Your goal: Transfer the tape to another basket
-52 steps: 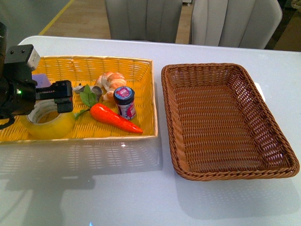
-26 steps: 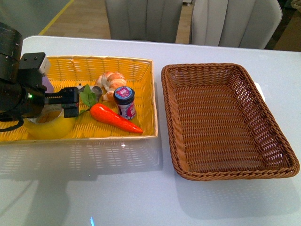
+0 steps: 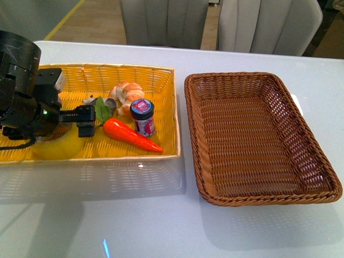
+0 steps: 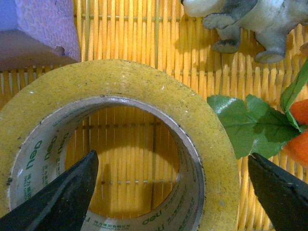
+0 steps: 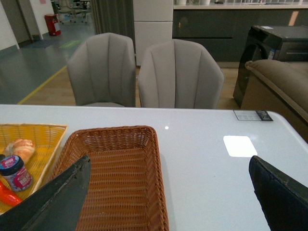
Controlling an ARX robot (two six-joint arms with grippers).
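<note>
The tape (image 4: 144, 82), a wide yellowish roll with a white printed core, lies flat in the yellow basket; in the front view only its near edge (image 3: 56, 149) shows under my left arm. My left gripper (image 4: 171, 161) is open and straddles the roll's wall, with one finger over the hole and the other outside by the leaf. In the front view this gripper (image 3: 75, 124) hangs low over the roll. The brown wicker basket (image 3: 231, 76) sits to the right with nothing in it. My right gripper (image 5: 169, 162) is open, high above the table beside that basket (image 5: 113, 131).
The yellow basket (image 3: 156, 71) also holds a carrot (image 3: 129, 134), a small jar (image 3: 143, 115), a bread roll (image 3: 128, 92), a purple block (image 4: 38, 24) and a grey animal figure (image 4: 250, 19). Grey chairs (image 3: 161, 21) stand behind the white table.
My left arm has moved right and lower over the tape, now covering most of it in the front view. The other items have not moved.
</note>
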